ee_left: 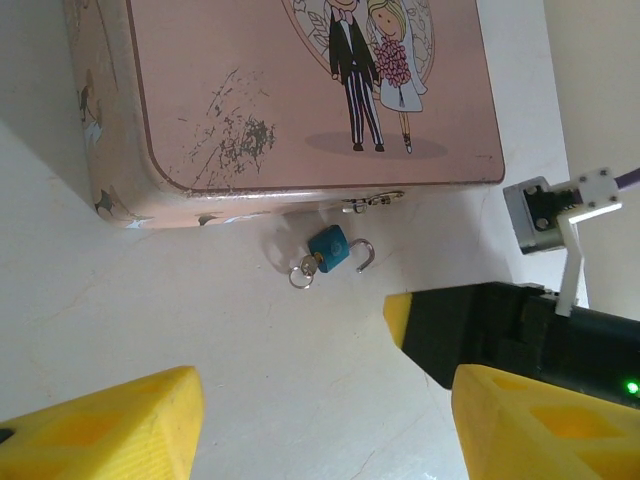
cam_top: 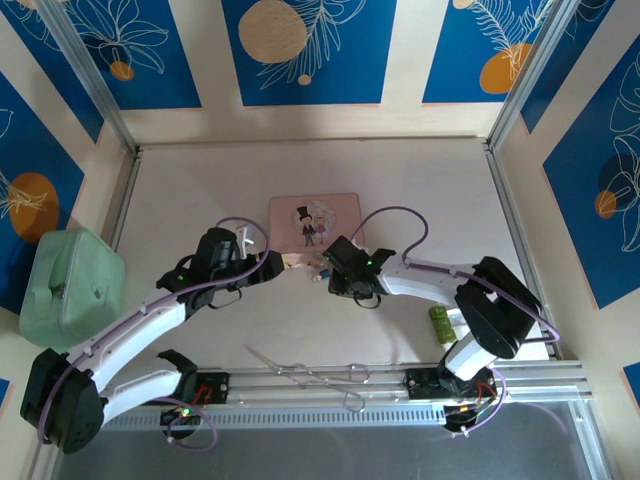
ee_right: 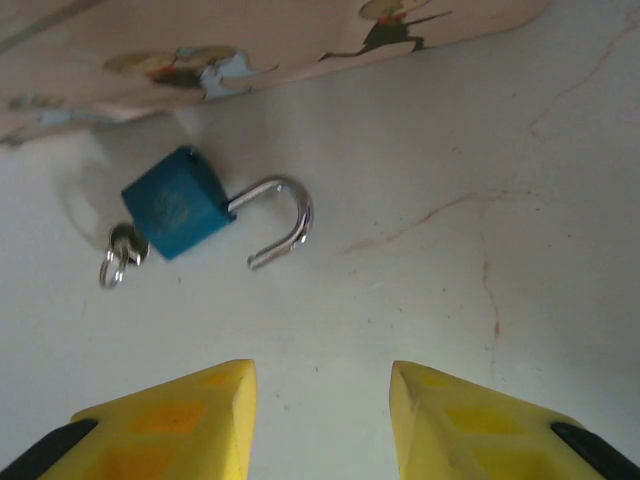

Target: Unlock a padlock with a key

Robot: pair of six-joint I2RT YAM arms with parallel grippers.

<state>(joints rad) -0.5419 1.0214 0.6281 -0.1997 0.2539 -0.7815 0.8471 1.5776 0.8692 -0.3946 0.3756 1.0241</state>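
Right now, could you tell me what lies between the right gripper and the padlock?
Only bare table: in the right wrist view, nothing sits between the right gripper and the padlock, which lies with its shackle open.

Colour and pattern notes: padlock, tin and surrounds.
Padlock (ee_right: 180, 205): blue-teal body, bright silver shackle. Key (ee_right: 124, 241): pale silver, with a silver ring. Picture box (ee_left: 250, 110): dusty pink lid with a thin brown border line, a cartoon groom in black stripes, a bride in white with a pink bouquet, and grey scuff marks. Table (ee_right: 450, 300): off-white with faint brownish veins. Left gripper (ee_left: 325, 400) and right gripper (ee_right: 320, 385): yellow fingertips on black bodies. Wall panels (cam_top: 130, 50): deep blue with white line-drawn leaves and orange discs. Case (cam_top: 70, 285): mint green. Cables (cam_top: 400, 215): purple.
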